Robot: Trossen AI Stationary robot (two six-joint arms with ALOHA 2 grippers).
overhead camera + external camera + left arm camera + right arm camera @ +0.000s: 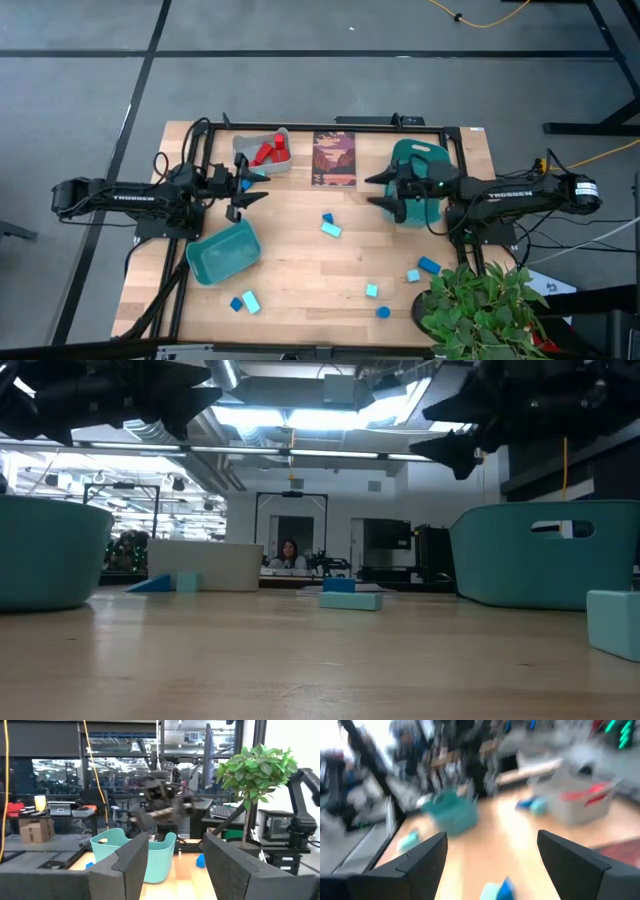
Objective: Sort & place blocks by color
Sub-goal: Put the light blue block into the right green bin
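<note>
So on the wooden table there's a grey bin at the far left, and a dark picture card sits just right of it along the far edge. One teal bin stands at an angle on the near left, another teal bin stands on the far right. A leafy green plant fills the near right corner. Yellow cable runs across the grey floor beyond. In the low view a person sits far back in the room.

arms: two, dark, slim jointed links | marking: white TROSSEN lettering along each forearm | cables: black bundles trailing at bases (yellow one near right) | fingers: matte black, angular wedges
</note>
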